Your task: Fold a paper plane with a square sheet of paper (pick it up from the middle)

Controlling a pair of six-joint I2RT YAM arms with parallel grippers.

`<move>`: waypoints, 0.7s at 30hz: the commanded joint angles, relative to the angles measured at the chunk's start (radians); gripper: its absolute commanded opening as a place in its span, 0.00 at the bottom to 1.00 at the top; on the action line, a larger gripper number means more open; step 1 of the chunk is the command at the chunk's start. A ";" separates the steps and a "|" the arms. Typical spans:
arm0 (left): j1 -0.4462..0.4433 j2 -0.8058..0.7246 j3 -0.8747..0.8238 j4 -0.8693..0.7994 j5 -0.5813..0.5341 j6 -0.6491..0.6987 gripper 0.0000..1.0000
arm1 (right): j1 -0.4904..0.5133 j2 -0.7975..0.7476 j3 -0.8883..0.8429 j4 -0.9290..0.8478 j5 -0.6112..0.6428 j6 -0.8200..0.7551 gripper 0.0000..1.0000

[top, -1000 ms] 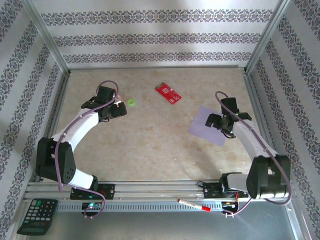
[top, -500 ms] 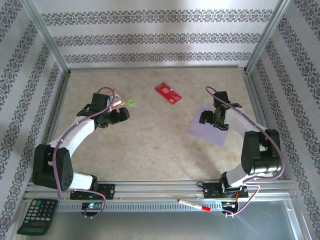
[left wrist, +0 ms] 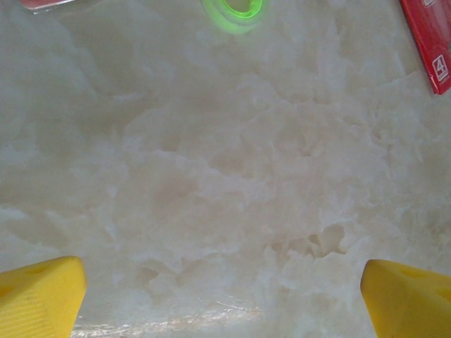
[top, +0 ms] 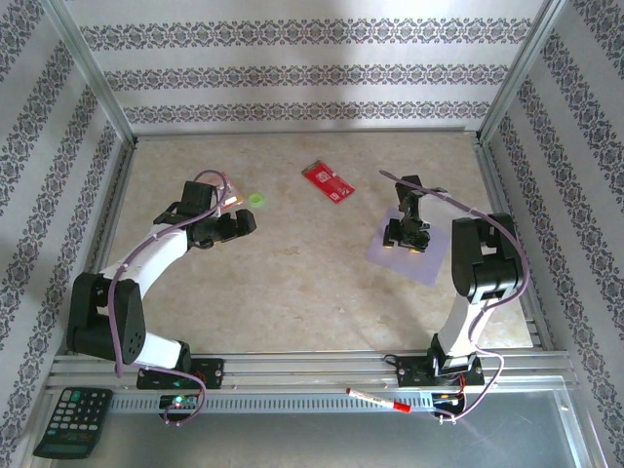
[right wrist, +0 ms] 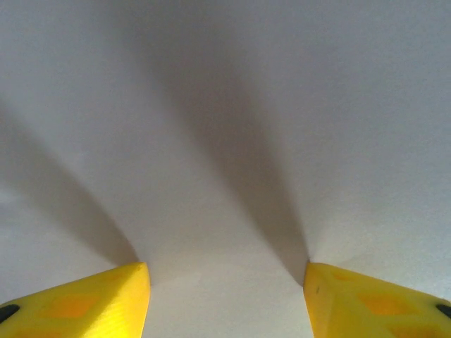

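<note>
One square sheet of paper [top: 431, 265] was laid flat at the table's right, turned diamond-wise, a corner pointed at the far wall. Right gripper [right wrist: 224, 296] was parted, tips set on it; left gripper [left wrist: 224, 289] was spread wide.

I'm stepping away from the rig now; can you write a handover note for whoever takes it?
Left gripper: open, empty, over bare table.
Right gripper: jaws apart, tips on the sheet near its middle, no pinch yet.
The sheet is unfolded, on the right side of the table.
Done: nothing folded.
To do: pinch, lift, make every fold.
</note>
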 commanded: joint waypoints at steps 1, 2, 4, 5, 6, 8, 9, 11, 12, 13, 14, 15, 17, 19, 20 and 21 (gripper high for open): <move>0.001 0.017 0.033 -0.012 -0.002 0.026 1.00 | 0.045 0.040 0.020 -0.078 -0.028 0.015 0.60; 0.001 0.018 0.035 -0.015 -0.003 0.027 1.00 | 0.066 0.044 0.028 -0.093 -0.020 0.020 0.60; 0.001 0.019 0.034 -0.018 -0.007 0.025 1.00 | 0.108 0.042 0.037 -0.110 -0.029 0.043 0.59; 0.001 0.017 0.032 -0.018 -0.008 0.024 1.00 | 0.136 0.035 0.037 -0.107 -0.032 0.063 0.59; 0.001 0.015 0.029 -0.020 -0.009 0.021 1.00 | 0.162 0.034 0.037 -0.100 -0.047 0.083 0.59; 0.001 0.011 0.024 -0.018 -0.012 0.014 1.00 | 0.217 0.048 0.048 -0.097 -0.086 0.130 0.58; 0.001 0.007 0.020 -0.017 -0.013 0.011 1.00 | 0.256 0.057 0.054 -0.087 -0.097 0.159 0.59; 0.001 -0.003 0.009 -0.017 -0.020 0.001 1.00 | 0.327 0.078 0.068 -0.057 -0.120 0.222 0.58; 0.001 -0.009 0.003 -0.022 -0.034 -0.009 1.00 | 0.365 0.085 0.075 -0.032 -0.136 0.261 0.58; 0.002 -0.014 -0.001 -0.028 -0.045 -0.018 1.00 | 0.399 0.089 0.079 0.003 -0.156 0.295 0.57; 0.002 -0.021 -0.006 -0.033 -0.052 -0.023 1.00 | 0.437 0.094 0.090 0.044 -0.176 0.347 0.57; 0.002 -0.028 -0.010 -0.041 -0.058 -0.029 1.00 | 0.475 0.106 0.106 0.087 -0.196 0.395 0.56; 0.002 -0.041 -0.015 -0.055 -0.071 -0.036 1.00 | 0.538 0.137 0.162 0.133 -0.205 0.472 0.56; 0.003 -0.054 -0.020 -0.064 -0.079 -0.047 1.00 | 0.586 0.171 0.221 0.176 -0.213 0.533 0.55; 0.001 -0.061 -0.027 -0.067 -0.075 -0.058 1.00 | 0.602 0.183 0.244 0.204 -0.221 0.566 0.55; 0.001 -0.065 -0.032 -0.069 -0.066 -0.074 1.00 | 0.610 0.191 0.258 0.241 -0.236 0.591 0.55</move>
